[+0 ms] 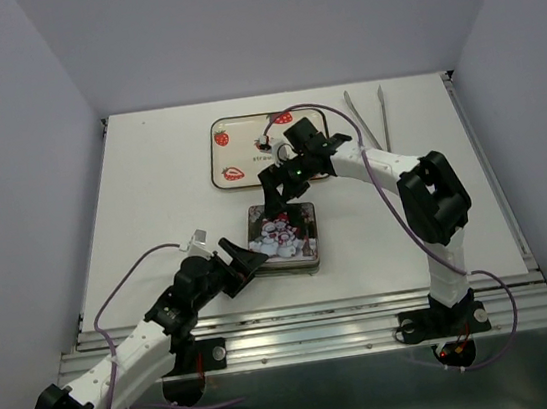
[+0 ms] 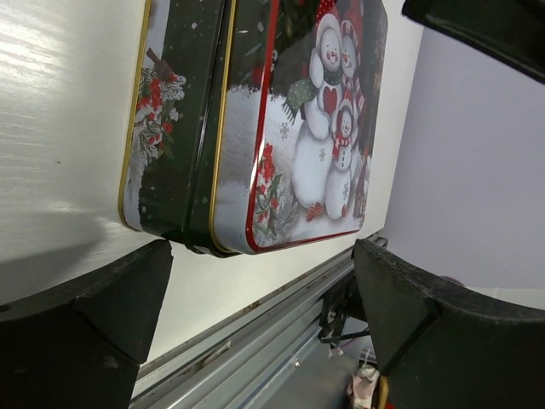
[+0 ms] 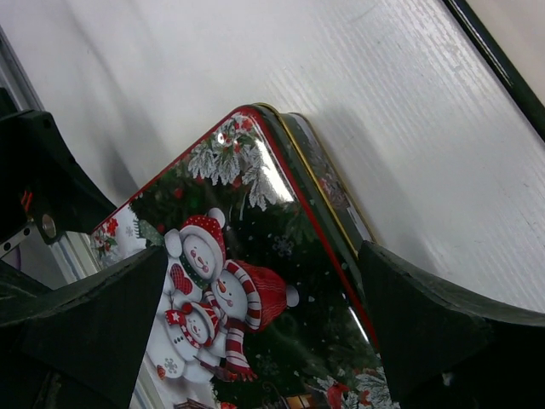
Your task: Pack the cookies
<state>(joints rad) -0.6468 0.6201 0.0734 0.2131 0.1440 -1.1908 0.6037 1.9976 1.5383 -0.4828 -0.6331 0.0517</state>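
No cookies show in any view. A square tin (image 1: pixel 283 238) with a snowman picture on its lid lies in the middle of the table, lid on. My left gripper (image 1: pixel 247 257) stands open at the tin's near left corner, not touching it. In the left wrist view the tin (image 2: pixel 281 128) lies just beyond the open left gripper (image 2: pixel 262 256). My right gripper (image 1: pixel 287 195) hovers open over the tin's far edge. The right wrist view shows the snowman lid (image 3: pixel 255 281) below and between the spread fingers of the right gripper (image 3: pixel 262 256), which hold nothing.
A cream tray (image 1: pixel 237 145) printed with red strawberries lies behind the tin, partly covered by the right arm. Metal tongs (image 1: pixel 369 117) lie at the back right. A metal rail (image 1: pixel 320 324) runs along the table's near edge. Grey walls enclose three sides.
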